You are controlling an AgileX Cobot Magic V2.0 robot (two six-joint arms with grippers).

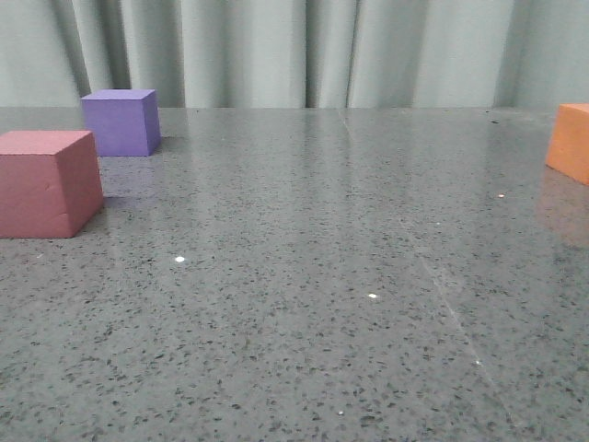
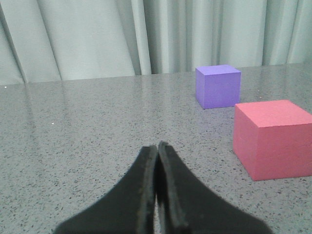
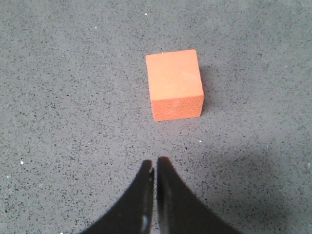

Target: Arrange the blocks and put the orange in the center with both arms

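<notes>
1. Orange cube [image 3: 175, 84] sits alone on the speckled grey tabletop [image 1: 304, 276], at the far right edge of my front view, well apart from the other two.
2. Pink-red cube [image 1: 46, 182] rests at the left, with the purple cube [image 1: 121, 122] near it, farther back.
3. My left claw [image 2: 157, 148] is closed on nothing.
4. My right claw [image 3: 155, 163] is closed too, above the tabletop, short of the orange cube.

matte black curved fingers [image 2: 141, 195] on both grippers
</notes>
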